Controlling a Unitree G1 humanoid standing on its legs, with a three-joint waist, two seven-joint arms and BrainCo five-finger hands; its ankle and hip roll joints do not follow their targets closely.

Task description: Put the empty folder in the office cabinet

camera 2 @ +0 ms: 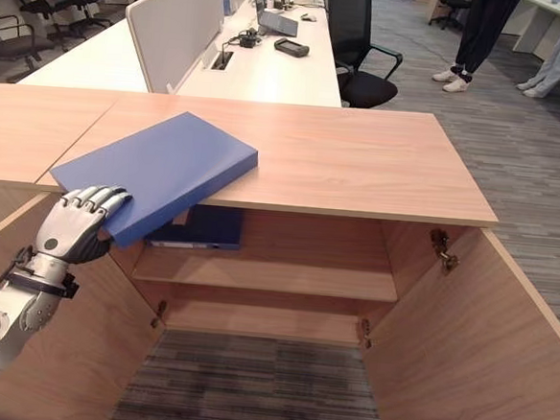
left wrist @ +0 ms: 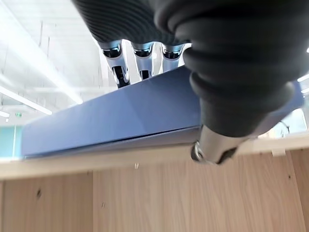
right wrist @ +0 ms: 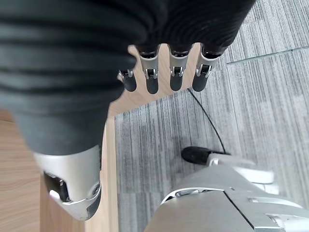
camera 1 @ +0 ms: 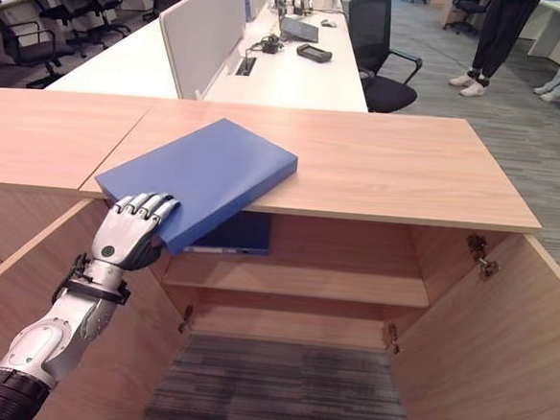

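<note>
On top of the open cabinet, the left robot hand pinches the blue folder's overhanging corner, and I'd say lifting it off the cabinet top comes next.

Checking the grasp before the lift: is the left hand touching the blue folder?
Touching. In the left eye view the left hand has its fingers curled over the blue folder's overhanging corner.

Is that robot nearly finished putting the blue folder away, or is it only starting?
Early on. Done: the cabinet doors stand open, shelves showing. In hand: the left hand grips the near corner of the blue folder, which lies on the cabinet top and juts over the front edge. Left: lift it off and slide it onto a shelf, perhaps beside the dark blue folder already inside. The right hand hangs idle.
</note>
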